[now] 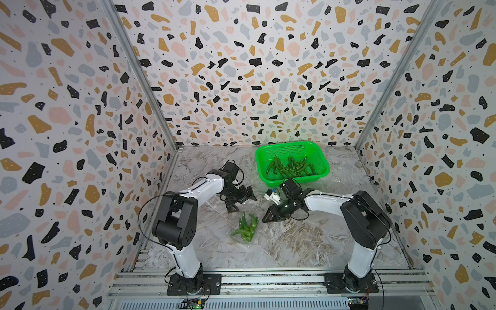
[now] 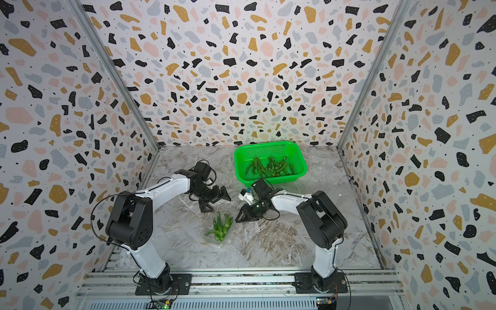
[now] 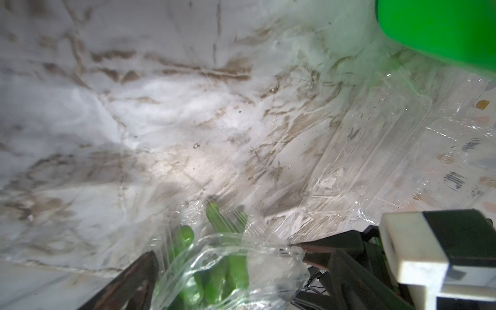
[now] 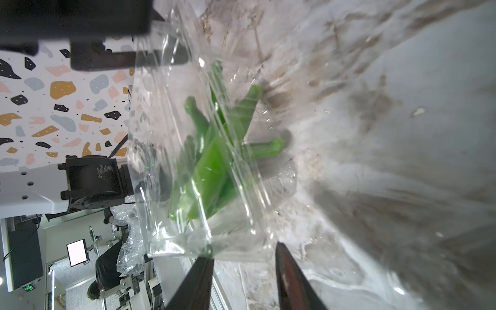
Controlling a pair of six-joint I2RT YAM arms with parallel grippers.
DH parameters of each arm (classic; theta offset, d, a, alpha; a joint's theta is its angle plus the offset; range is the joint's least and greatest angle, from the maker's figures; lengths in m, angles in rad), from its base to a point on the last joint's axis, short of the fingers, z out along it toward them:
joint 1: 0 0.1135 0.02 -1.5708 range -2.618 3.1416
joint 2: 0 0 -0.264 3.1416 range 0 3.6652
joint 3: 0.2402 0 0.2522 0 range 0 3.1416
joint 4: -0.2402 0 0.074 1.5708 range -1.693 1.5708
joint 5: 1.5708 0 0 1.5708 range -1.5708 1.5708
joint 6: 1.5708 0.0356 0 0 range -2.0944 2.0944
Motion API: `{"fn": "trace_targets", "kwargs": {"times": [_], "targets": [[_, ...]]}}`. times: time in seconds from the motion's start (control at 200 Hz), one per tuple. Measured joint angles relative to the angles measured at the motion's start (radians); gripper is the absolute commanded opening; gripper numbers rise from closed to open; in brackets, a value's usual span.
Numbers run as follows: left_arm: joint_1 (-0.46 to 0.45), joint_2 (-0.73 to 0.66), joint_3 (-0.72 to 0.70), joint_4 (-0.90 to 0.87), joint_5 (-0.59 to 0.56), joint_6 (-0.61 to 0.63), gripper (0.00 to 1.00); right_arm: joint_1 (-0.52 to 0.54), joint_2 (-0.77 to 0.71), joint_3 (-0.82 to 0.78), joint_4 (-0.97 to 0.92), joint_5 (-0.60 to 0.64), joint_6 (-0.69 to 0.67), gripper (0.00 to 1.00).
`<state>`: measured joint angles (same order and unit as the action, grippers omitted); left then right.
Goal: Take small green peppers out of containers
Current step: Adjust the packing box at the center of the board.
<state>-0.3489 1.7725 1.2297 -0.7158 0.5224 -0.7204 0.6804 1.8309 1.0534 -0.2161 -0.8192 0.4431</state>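
A clear plastic container (image 1: 249,243) lies mid-table with several small green peppers (image 1: 245,227) inside; both top views show it. My left gripper (image 1: 232,208) stands at its far end. In the left wrist view its two fingers straddle the crumpled plastic (image 3: 263,257), wide open, with peppers (image 3: 214,217) showing through. My right gripper (image 1: 267,218) is at the container's right side. In the right wrist view its jaws (image 4: 243,252) stand apart, and one fingertip (image 4: 206,261) touches the container's near edge (image 4: 236,249). Marble shows between the fingers.
A bright green perforated basket (image 1: 292,145) at the back right holds several more peppers (image 1: 290,167). An empty clear container (image 3: 402,161) lies on the marble near the basket. Patterned walls close in three sides, and an aluminium rail (image 1: 268,279) runs along the front.
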Motion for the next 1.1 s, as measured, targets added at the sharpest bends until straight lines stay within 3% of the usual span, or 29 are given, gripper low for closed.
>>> {"fn": "trace_targets", "kwargs": {"times": [0.766,1.101], "targets": [[0.012,0.012,-0.029,0.116,0.012,0.001,0.98,0.051,-0.007,0.132,-0.083,-0.036,0.054,0.39],[0.011,-0.061,-0.082,0.077,0.021,-0.022,0.98,-0.049,0.041,0.207,-0.15,-0.031,-0.021,0.39]]}}
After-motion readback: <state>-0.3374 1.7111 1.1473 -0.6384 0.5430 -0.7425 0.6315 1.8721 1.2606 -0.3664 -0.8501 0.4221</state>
